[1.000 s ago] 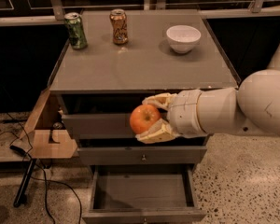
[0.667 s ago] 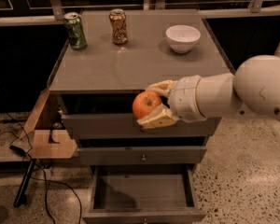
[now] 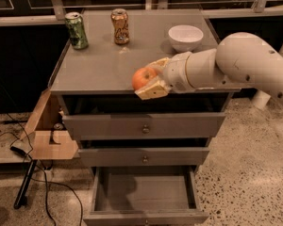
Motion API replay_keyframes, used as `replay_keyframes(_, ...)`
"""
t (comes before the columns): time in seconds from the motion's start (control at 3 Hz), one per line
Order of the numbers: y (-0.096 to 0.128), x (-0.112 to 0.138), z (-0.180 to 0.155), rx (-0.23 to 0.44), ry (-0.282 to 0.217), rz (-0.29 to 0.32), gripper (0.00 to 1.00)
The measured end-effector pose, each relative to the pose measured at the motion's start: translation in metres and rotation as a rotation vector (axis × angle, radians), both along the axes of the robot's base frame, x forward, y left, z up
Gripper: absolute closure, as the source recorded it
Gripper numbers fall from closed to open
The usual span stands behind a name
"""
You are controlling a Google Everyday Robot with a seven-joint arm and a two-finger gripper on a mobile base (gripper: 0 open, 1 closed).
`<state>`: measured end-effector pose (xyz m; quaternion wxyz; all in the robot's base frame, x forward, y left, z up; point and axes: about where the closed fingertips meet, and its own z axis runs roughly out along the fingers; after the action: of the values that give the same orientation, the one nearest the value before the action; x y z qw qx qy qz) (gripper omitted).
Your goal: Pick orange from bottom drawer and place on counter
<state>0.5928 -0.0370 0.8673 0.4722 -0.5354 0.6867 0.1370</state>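
The orange (image 3: pixel 142 77) is round and orange-red, held in my gripper (image 3: pixel 151 79), whose tan fingers (image 3: pixel 152 90) are shut on it. My white arm reaches in from the right. The orange hangs at the front edge of the grey counter (image 3: pixel 99 65), just above its surface. The bottom drawer (image 3: pixel 145 193) is pulled open below and its inside looks empty.
On the counter stand a green can (image 3: pixel 77 30) at the back left, a tan can (image 3: pixel 120 26) beside it, and a white bowl (image 3: pixel 185 37) at the back right. A wooden box (image 3: pixel 47 131) and cables lie on the floor to the left.
My gripper has lifted the orange up from in front of the top drawer to the counter's front edge.
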Motion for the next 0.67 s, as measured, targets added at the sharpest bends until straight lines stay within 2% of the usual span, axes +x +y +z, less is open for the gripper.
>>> replay_keyframes(0.67,0.009,0.066,0.012,0.046,-0.027,-0.041,1.00)
